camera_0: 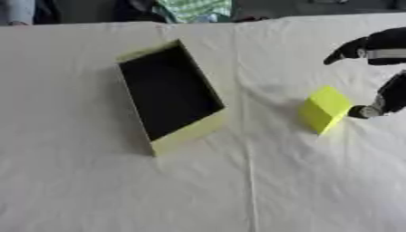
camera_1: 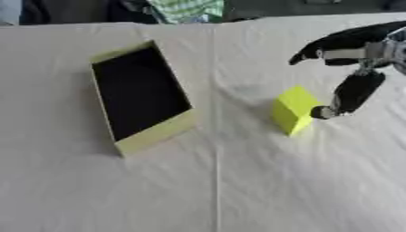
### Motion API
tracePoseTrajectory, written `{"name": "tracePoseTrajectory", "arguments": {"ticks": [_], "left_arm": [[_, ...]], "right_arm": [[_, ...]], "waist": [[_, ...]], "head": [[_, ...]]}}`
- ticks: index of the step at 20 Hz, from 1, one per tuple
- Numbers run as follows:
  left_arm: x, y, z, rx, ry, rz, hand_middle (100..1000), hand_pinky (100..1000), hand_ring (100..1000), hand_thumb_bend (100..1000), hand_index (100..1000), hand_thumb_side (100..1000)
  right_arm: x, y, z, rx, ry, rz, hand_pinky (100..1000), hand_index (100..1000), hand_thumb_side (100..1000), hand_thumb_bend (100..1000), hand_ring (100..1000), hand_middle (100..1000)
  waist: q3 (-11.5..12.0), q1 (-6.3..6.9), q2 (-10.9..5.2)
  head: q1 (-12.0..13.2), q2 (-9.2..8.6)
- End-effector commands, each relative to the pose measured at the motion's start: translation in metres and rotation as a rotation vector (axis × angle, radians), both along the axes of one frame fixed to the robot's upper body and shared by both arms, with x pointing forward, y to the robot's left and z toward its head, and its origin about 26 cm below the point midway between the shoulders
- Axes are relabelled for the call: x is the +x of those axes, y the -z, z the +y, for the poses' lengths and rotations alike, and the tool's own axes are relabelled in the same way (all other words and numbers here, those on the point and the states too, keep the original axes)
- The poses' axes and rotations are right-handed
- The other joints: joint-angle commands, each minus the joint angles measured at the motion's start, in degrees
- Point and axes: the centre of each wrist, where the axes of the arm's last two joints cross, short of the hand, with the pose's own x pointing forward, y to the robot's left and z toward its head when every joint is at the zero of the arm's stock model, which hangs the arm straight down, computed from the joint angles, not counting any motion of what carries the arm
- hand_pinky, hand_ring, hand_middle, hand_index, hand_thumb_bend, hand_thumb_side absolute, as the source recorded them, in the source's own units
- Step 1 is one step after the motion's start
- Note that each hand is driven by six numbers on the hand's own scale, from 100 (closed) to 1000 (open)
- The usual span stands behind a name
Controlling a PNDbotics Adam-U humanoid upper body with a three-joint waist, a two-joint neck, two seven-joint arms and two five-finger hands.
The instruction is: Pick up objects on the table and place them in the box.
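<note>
White-clothed counter point(camera_0: 238, 190), creased. Right hand point(camera_1: 353, 68) spread, grasping nothing; one of its fingers point(camera_1: 349, 97) hovers near the yellow block point(camera_1: 295, 110), which sits just inside the lower fingertip. Box point(camera_0: 168, 95) lies to the left of it (interior dark, empty). Best: straddle the block squarely before clenching.

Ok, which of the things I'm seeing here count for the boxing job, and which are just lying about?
For the job:
- yellow block, on the cloth right of the box
- open yellow box, dark inside, nothing visible in it
- right hand, open, a fingertip at the block's right side

Just lying about:
- white tablecloth
- green checked fabric beyond the far edge
</note>
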Motion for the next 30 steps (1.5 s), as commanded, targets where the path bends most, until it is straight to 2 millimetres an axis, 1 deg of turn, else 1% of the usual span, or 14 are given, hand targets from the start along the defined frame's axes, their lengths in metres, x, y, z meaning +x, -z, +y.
{"name": "tracePoseTrajectory", "arguments": {"ticks": [1,2,5,9,14,15,21,25,30], "left_arm": [[-0.003,-0.010,0.001,0.033,0.008,-0.023,556,654,570,100,706,763],[-0.003,-0.010,0.001,0.033,0.009,-0.022,557,653,570,100,706,763],[-0.002,-0.010,0.000,0.033,0.013,-0.020,557,653,570,100,706,763],[-0.002,-0.010,-0.001,0.035,0.020,-0.020,558,652,570,100,706,761],[-0.001,-0.010,-0.001,0.039,0.025,-0.019,558,652,570,100,705,760],[-0.001,-0.010,0.000,0.038,0.025,-0.019,558,652,570,100,705,760],[-0.001,-0.009,-0.001,0.037,0.032,-0.019,559,651,570,100,706,759],[-0.001,-0.009,0.000,0.038,0.034,-0.016,560,651,570,100,706,759],[0.000,-0.009,-0.001,0.036,0.038,-0.015,560,651,570,100,706,759]], "right_arm": [[0.004,-0.006,-0.007,-0.035,0.021,-0.007,949,1000,261,422,1000,1000],[0.006,-0.005,-0.009,-0.040,0.024,-0.002,949,1000,282,434,1000,1000],[0.010,-0.003,-0.013,-0.071,0.027,0.010,943,1000,297,473,1000,1000],[0.016,-0.003,-0.014,-0.115,0.018,0.001,936,1000,295,498,1000,1000],[0.025,0.000,-0.021,-0.165,0.026,0.024,935,1000,285,503,1000,1000],[0.027,0.001,-0.023,-0.172,0.032,0.031,935,1000,294,511,1000,1000],[0.040,0.010,-0.032,-0.187,0.038,0.069,933,1000,291,506,1000,1000],[0.043,0.016,-0.035,-0.206,0.022,0.106,931,1000,287,503,1000,1000],[0.045,0.016,-0.034,-0.201,0.014,0.102,913,1000,292,497,1000,1000]], "waist": [[0.2,-0.02,-0.53],[0.2,0.01,-0.37],[0.4,0.03,0.17],[0.8,-0.07,0.70],[1.3,-0.21,1.26],[1.3,-0.26,1.37],[1.6,-0.31,1.95],[1.8,-0.33,2.19],[1.7,-0.37,2.29]], "head": [[-0.4,-0.94],[-0.5,-1.05],[-0.6,-1.38],[-0.8,-1.70],[-1.0,-2.05],[-1.0,-2.09],[-1.2,-2.29],[-1.3,-2.15],[-1.4,-1.97]]}}
